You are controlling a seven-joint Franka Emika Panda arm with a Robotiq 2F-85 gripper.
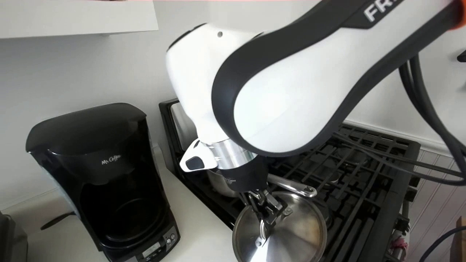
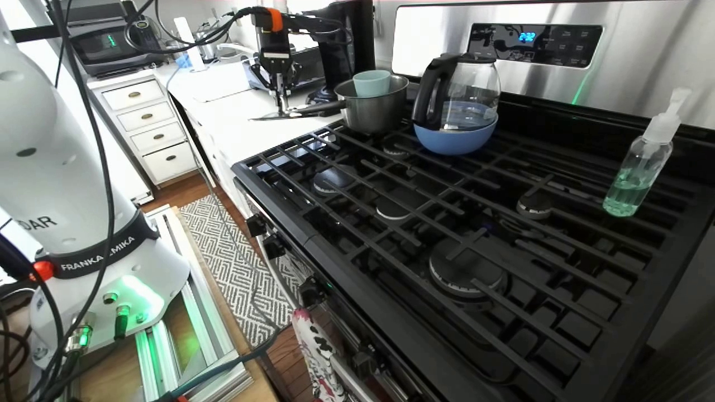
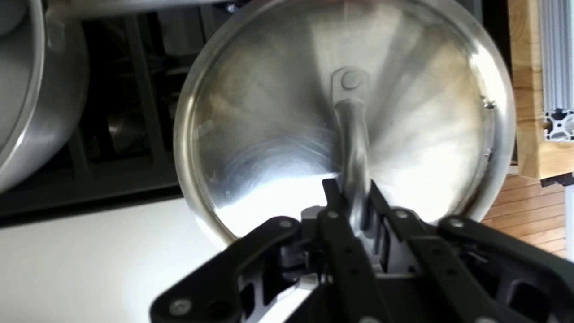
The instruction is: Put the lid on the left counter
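So the jaws are clamping the lid (image 3: 309,125) by its arched steel handle (image 3: 353,139), pressing in from both flanks of the loop. From the wrist the lid is overlapping both the white bench (image 3: 89,264) and the black gas stovetop (image 2: 424,251); I'm not able to tell whether its rim is touching either.

Handling-wise, I'm expecting a rigid, fairly weighty metal disc — nothing to squash, nothing likely to break. The handle is looking smooth and polished, so I'm guessing it could be twisting or sliding in a lazy grip. I'd be taking it at the top of the arch, over the middle; holding nearer a riveted end would probably be letting the far rim droop. The saucepan (image 2: 371,114) is sitting close by, its long handle (image 1: 291,183) running near the lid, so I'd be watching for a clang.

Readable stuff: the coffee maker (image 1: 91,171) is wearing a "Mr. Coffee" logo (image 1: 111,160), the robot arm (image 1: 291,102) is showing a cropped "FR", and a dark band (image 2: 84,263) on the base (image 2: 134,271) is spelling "FRANKA EMIKA", one letter mostly hidden. A cut-off "DAR" is peeking in above. The control panel (image 2: 536,46) is glowing blue digits — I'm not trusting my read of them.
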